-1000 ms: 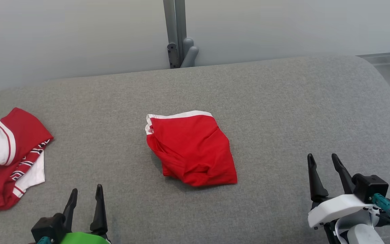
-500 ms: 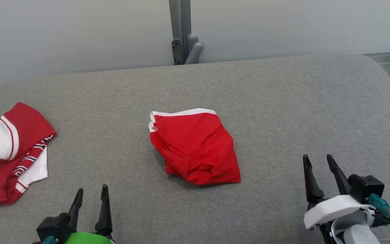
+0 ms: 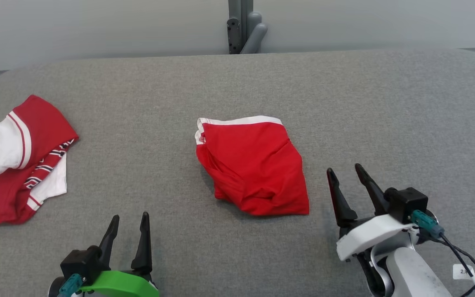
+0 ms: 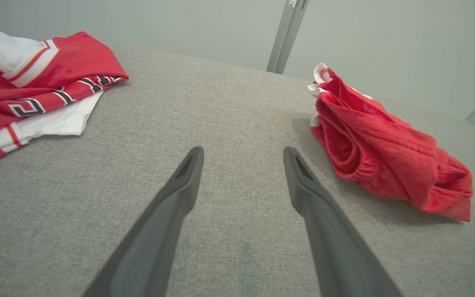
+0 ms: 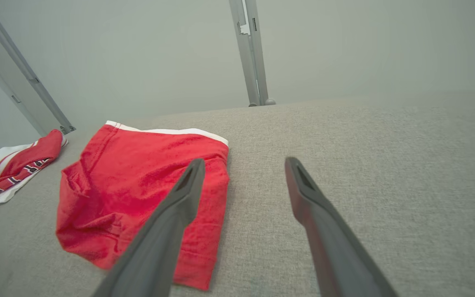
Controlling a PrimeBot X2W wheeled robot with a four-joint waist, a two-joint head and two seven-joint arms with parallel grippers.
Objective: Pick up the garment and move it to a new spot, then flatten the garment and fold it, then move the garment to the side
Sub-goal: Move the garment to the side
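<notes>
The garment [image 3: 254,165] is a crumpled pair of red shorts with a white waistband, lying mid-surface on the grey fabric pad [image 3: 344,103]. It shows at the right in the left wrist view [image 4: 386,144] and at the left in the right wrist view [image 5: 138,185]. My left gripper [image 3: 131,218] stands open near the front edge, left of the garment and apart from it. My right gripper [image 3: 346,173] is open just right of the garment's lower corner, nothing between its fingers. Each wrist view shows its own gripper open: the left one [image 4: 243,154] and the right one [image 5: 243,165].
A pile of red and white clothes [image 3: 15,161] lies at the pad's left edge, also in the left wrist view [image 4: 35,82]. A grey metal post [image 3: 241,27] rises behind the pad against a pale wall. Bare pad stretches to the right of the garment.
The head camera has shifted, so the whole scene sits further up and to the right in the picture. My right gripper has moved closer to the garment's right side. Both grippers stay open.
</notes>
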